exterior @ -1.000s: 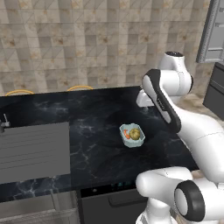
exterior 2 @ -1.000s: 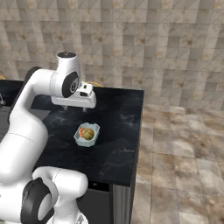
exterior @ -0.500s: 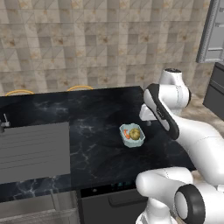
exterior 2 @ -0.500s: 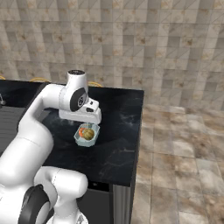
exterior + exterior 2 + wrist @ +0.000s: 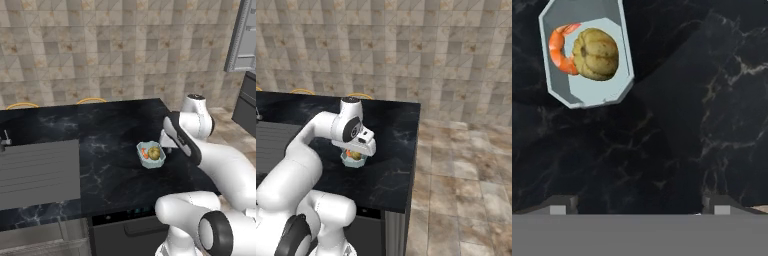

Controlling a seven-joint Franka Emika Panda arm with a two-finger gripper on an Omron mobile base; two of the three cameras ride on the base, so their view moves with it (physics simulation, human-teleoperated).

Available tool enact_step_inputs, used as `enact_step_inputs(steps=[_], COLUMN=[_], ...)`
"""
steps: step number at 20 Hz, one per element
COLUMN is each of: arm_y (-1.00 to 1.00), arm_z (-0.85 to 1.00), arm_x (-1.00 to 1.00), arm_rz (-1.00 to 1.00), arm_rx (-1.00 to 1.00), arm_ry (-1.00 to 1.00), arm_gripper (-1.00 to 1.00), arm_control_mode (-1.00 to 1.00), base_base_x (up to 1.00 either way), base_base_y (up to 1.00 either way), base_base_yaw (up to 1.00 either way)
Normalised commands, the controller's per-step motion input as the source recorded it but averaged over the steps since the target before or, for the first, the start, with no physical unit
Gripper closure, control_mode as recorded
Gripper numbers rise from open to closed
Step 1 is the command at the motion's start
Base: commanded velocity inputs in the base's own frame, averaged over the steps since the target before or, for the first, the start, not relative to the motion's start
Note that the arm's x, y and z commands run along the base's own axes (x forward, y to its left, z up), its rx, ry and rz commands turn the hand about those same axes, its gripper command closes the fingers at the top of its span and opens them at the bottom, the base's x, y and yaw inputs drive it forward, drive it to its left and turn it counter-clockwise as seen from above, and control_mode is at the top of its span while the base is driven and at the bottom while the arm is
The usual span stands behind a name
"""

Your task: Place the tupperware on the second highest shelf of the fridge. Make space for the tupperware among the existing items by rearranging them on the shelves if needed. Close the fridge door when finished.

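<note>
The tupperware (image 5: 151, 155) is a small pale blue-green tub with orange and yellow-green food inside. It sits on the black marble counter (image 5: 105, 130) near its right end. In the hand view the tupperware (image 5: 587, 55) lies at the upper left, off to one side of my gripper (image 5: 640, 206), whose dark fingertips (image 5: 561, 205) stand wide apart over bare counter. My gripper is open and holds nothing. From the right base view the hand hangs just over the tupperware (image 5: 353, 159). The inner side of the grey fridge's open door, with door racks, shows at the far top right. Its shelves and the existing items are out of view.
A grey sink board (image 5: 37, 172) fills the counter's left part, with a tap (image 5: 4, 141) beside it. Two chair backs (image 5: 91, 100) rise behind the counter. The counter's right edge (image 5: 415, 150) drops to a tiled floor (image 5: 466, 175). Dark drawers (image 5: 247, 102) stand below the open fridge door.
The arm has folded down, bringing the hand from high above the counter to just over the tupperware. The jaws stayed open and the tupperware has not moved.
</note>
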Motion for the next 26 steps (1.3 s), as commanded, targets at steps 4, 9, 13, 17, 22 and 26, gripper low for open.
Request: enact_step_inputs(steps=[4,9,13,17,22,26], arm_y=[0.00,0.00,0.00,0.00,0.04,0.08], arm_z=[-0.34,-0.30,-0.37,-0.42,-0.41,-0.36], arm_x=[0.46,0.46,0.40,0.38,0.32,0.20], arm_rz=[-0.03,0.00,0.00,0.00,0.00,0.00], arm_rx=[0.02,0.00,0.00,0.00,0.00,0.00], arm_ry=[0.04,0.04,0.01,0.00,0.00,0.00], arm_gripper=[-1.00,-1.00,-1.00,-1.00,-1.00,-1.00], arm_control_mode=[-1.00,-1.00,-1.00,-1.00,-1.00,-1.00], base_base_x=[0.00,0.00,0.00,0.00,0.00,0.00], base_base_y=[0.00,0.00,0.00,0.00,0.00,0.00], base_base_yaw=[0.00,0.00,0.00,0.00,0.00,0.00])
